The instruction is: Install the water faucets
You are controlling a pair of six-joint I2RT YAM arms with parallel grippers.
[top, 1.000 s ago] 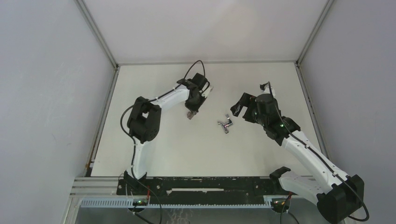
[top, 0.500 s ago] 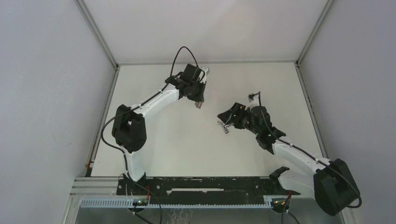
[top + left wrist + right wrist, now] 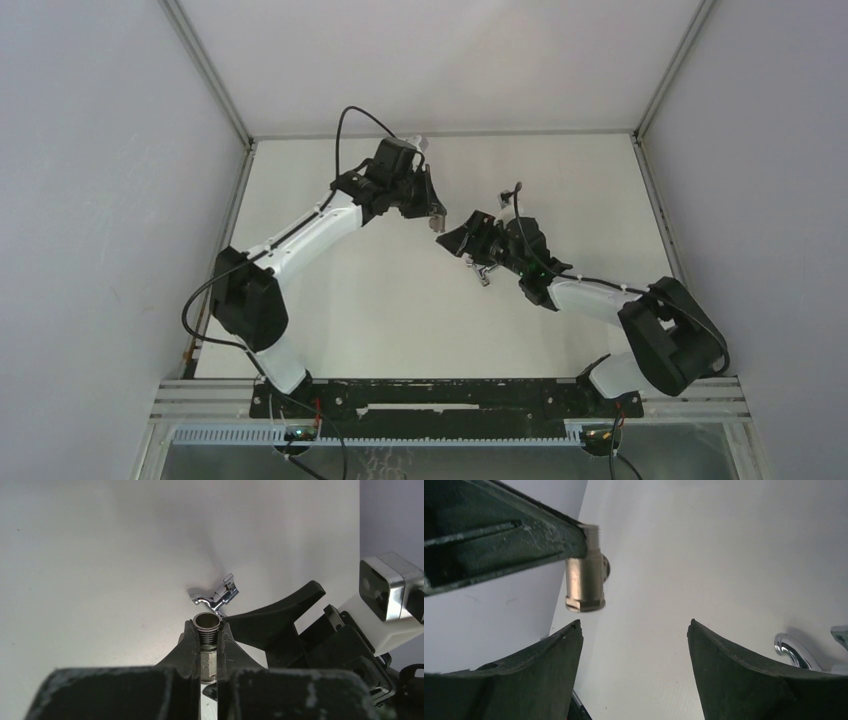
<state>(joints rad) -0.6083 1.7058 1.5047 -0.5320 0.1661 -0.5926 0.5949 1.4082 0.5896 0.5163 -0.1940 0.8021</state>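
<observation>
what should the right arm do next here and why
Probably move the open right gripper until the threaded stub held up by the left gripper sits between its fingers, then close. In the right wrist view the tap lies on the white table beyond one finger, not in the gap. The left gripper is already shut on the short dull-grey threaded stub.

Left hand [image 3: 437,222] with stub [image 3: 207,622] before right hand [image 3: 462,240], tap [image 3: 483,270] beside, free table [image 3: 330,300] leftward
</observation>
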